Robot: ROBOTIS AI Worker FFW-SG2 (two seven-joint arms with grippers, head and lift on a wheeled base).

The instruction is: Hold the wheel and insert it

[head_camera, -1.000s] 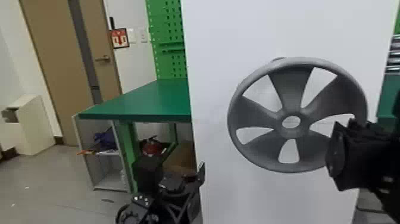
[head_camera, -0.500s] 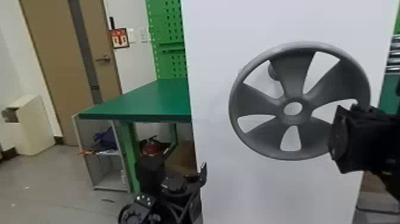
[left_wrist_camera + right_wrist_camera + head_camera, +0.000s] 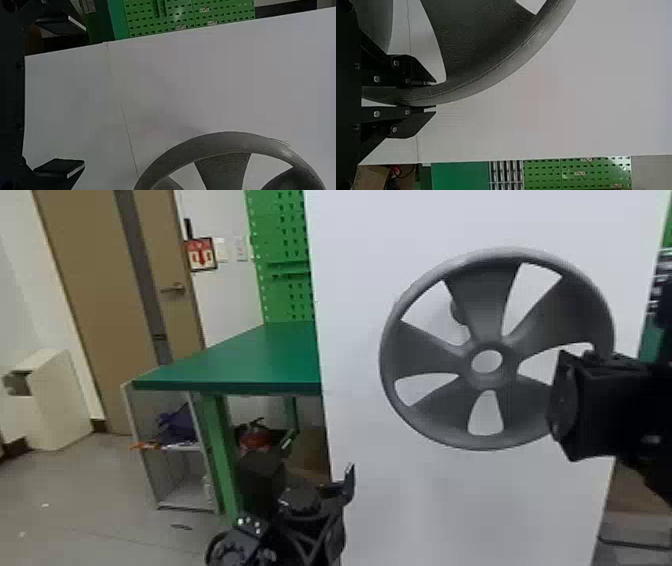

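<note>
One wheel [image 3: 480, 307] upright, rim [image 3: 472, 89] clamped in R gripper [image 3: 435, 95]; knob [image 3: 457, 313] behind, up-L of hub [image 3: 487, 382]; L gripper [image 3: 84, 95] agape.

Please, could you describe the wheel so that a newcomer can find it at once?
Find the tall white board right of the green table. In front of it, the right gripper holds a gray wheel by its edge. Unlike the flat board and table, it is round, with five wide spokes.

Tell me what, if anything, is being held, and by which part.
The wheel is held by its outer rim, at the lower right in the head view, clamped in the right tool. The left tool is open and empty.
</note>
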